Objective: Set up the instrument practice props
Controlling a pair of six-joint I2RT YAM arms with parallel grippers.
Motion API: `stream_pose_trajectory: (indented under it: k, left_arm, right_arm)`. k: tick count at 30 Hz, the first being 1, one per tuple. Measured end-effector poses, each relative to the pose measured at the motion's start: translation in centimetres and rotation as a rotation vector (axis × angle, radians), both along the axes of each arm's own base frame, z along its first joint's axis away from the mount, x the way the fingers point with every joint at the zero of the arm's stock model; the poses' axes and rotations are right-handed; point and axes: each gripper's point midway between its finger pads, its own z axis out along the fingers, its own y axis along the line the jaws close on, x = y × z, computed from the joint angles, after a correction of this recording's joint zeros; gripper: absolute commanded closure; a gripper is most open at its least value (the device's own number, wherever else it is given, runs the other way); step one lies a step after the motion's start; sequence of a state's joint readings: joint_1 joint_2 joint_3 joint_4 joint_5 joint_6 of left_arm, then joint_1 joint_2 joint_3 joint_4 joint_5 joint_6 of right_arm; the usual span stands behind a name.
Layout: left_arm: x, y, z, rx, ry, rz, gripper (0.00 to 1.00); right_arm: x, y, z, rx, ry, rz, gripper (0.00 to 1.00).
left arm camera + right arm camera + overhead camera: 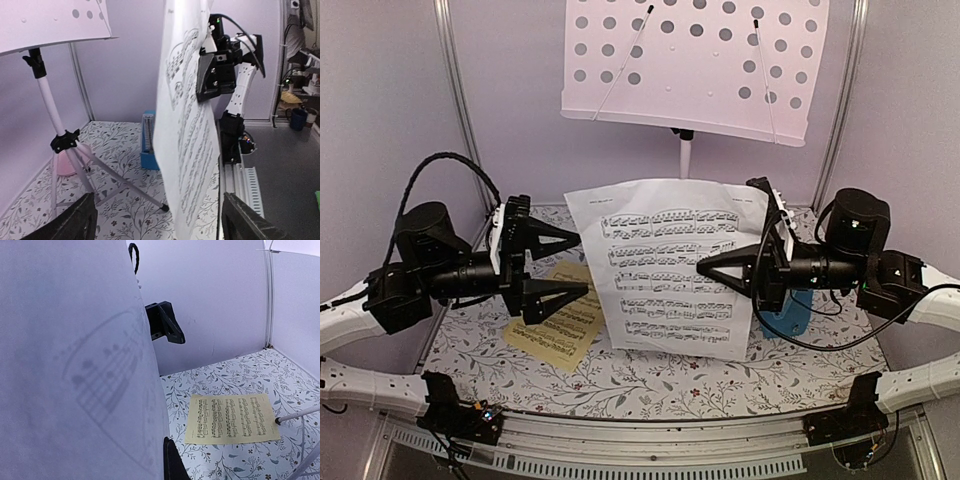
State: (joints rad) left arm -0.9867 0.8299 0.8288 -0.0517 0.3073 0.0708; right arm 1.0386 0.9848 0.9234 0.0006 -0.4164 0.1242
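Note:
The white sheet of music [670,270] stands upright over the middle of the table. My right gripper [705,268] is shut on the sheet from the right. In the right wrist view the sheet's back [75,365] fills the left half. My left gripper [582,263] is open at the sheet's left edge, its fingers [75,222] spread wide and apart from the paper [187,125]. The yellow sheet [555,320] lies flat below the left gripper. The music stand's perforated desk [690,65] rises at the back. The blue metronome [788,312] sits under the right arm.
The stand's tripod legs [115,185] spread over the floral tablecloth, one foot ending near the yellow sheet [230,419]. A pink round thing [65,162] sits behind the stand's pole [47,100]. Pale walls close the back and sides.

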Motion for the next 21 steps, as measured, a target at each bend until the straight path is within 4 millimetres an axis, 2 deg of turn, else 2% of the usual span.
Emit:
stream_pose_trajectory:
  k: [3,5,7,11,13,15,17,19,21]
  left_arm:
    - [-1.1,-1.2,0.9,-0.052,-0.010,-0.097,0.23]
    - [-1.7,-1.9,1.5,-0.086,-0.017,-0.152,0.30]
    - [-2.0,-2.4,1.8,-0.111,-0.019,-0.188,0.45]
    - [-1.6,-3.5,2.2,-0.147,-0.014,-0.217,0.82]
    - [-1.3,-4.1,1.9,-0.149,-0.002,-0.221,1.00]
    - [-0.9,-4.7,1.7,-0.144,0.009,-0.222,1.00]
    - [-0.7,-4.9,1.7,-0.139,0.012,-0.217,1.00]
    - [-0.5,-4.8,2.1,-0.139,0.008,-0.211,1.00]
    - [-0.2,-4.7,2.6,-0.142,0.002,-0.204,1.00]
  right_arm:
    - [0.2,-0.1,0.1,0.004,0.008,-0.013,1.00]
    - [0.3,-0.1,0.1,0.004,0.013,-0.020,1.00]
    - [0.3,-0.1,0.2,0.007,0.015,-0.020,1.00]
    - [0.2,-0.1,0.7,0.030,0.017,-0.016,1.00]
    - [0.2,0.0,0.9,0.035,0.017,-0.016,0.95]
    - [0.2,0.0,0.9,0.037,0.020,-0.016,0.76]
    - [0.2,-0.1,0.8,0.034,0.030,-0.018,0.66]
    - [0.3,-0.3,0.5,0.022,0.043,-0.025,0.66]
    - [0.4,-0.7,0.4,0.015,0.053,-0.044,0.71]
